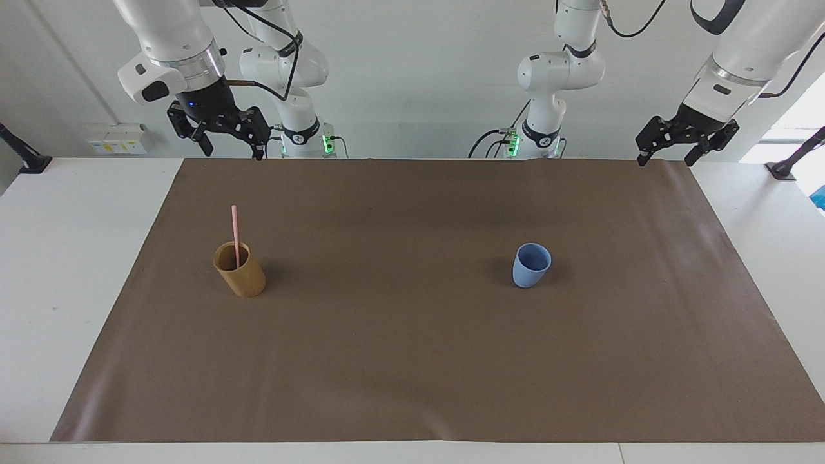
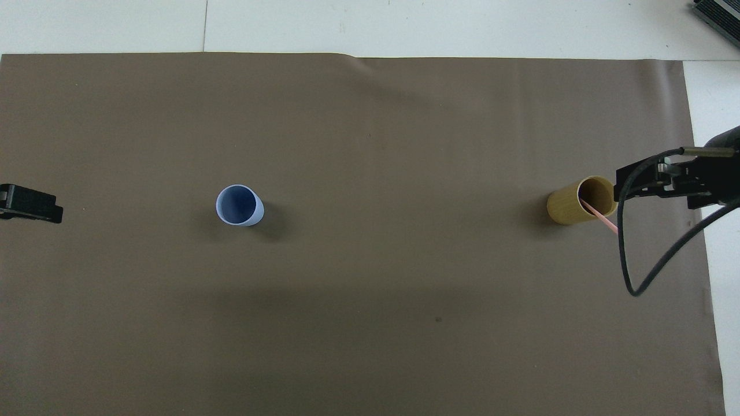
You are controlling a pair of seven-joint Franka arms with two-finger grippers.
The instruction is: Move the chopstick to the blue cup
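Observation:
A thin pale-pink chopstick [image 1: 235, 233] [image 2: 599, 218] stands tilted in a tan-brown cylindrical cup [image 1: 243, 281] [image 2: 565, 207] toward the right arm's end of the table. The blue cup [image 1: 530, 269] [image 2: 238, 206] stands upright with nothing in it, toward the left arm's end. My right gripper [image 1: 233, 149] [image 2: 653, 186] hangs open, high over the mat near the tan-brown cup, holding nothing. My left gripper [image 1: 665, 158] [image 2: 30, 203] hangs open and holds nothing, high over the middle of the mat's side at its own end.
A brown mat [image 1: 412, 361] covers most of the white table [image 1: 71, 258]. A black cable [image 2: 636, 271] loops down from the right arm. Both arm bases [image 1: 300, 132] stand at the table's robot end.

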